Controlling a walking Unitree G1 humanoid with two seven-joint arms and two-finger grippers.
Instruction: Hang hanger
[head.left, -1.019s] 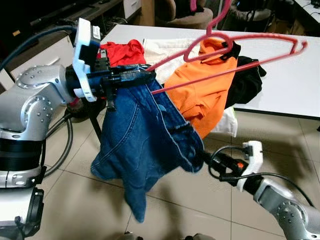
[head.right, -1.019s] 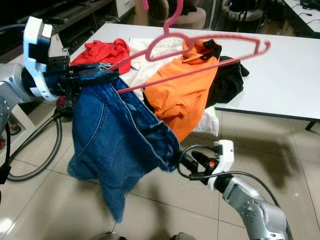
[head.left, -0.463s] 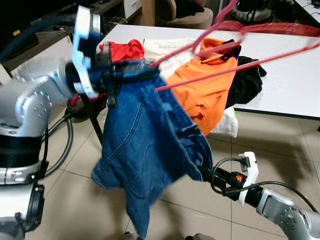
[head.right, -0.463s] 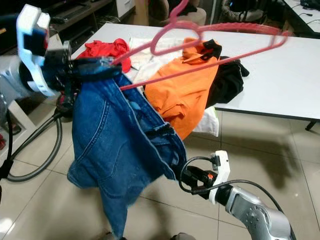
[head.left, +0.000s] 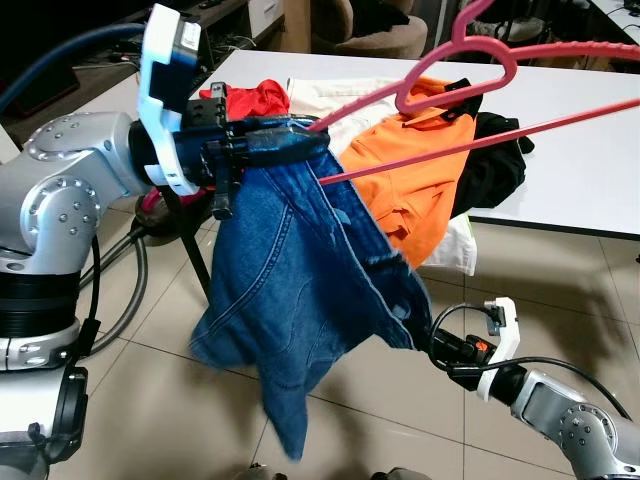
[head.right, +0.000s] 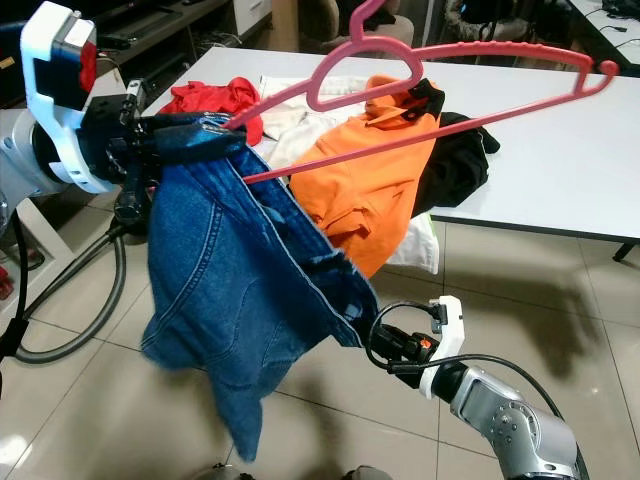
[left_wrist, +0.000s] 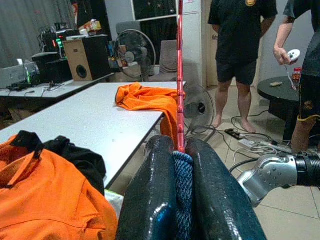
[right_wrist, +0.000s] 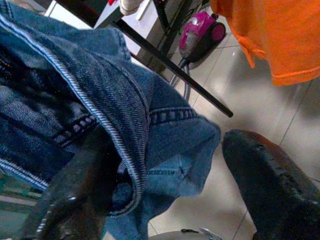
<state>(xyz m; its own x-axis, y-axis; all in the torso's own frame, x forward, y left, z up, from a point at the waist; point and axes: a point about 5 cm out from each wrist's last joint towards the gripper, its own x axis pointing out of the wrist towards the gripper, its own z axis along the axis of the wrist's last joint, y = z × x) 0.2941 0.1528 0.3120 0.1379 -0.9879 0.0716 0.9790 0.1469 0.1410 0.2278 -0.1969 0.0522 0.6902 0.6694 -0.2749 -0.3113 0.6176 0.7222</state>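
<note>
A pink plastic hanger (head.left: 500, 137) juts out over the table, and blue jeans (head.left: 290, 290) hang from its near end. My left gripper (head.left: 305, 150) is raised at the left, shut on the jeans' waistband and the hanger's bar together; the left wrist view shows denim and the red bar pinched between the fingers (left_wrist: 150, 200). Low at the right, my right gripper (head.left: 425, 340) reaches into the other end of the jeans' waistband. It is open, with a denim fold (right_wrist: 125, 120) lying over one finger.
A white table (head.left: 560, 180) holds an orange shirt (head.left: 410, 190), a red cloth (head.left: 255, 100), a black garment (head.left: 495, 160) and white fabric (head.left: 330, 100). Grey cables (head.left: 120, 290) loop on the tiled floor at left. Two people (left_wrist: 240, 50) stand beyond the table.
The hanger has swung, its far end now past the picture's right edge. The jeans swayed with it. My right gripper has shifted a little lower and to the right at the waistband.
</note>
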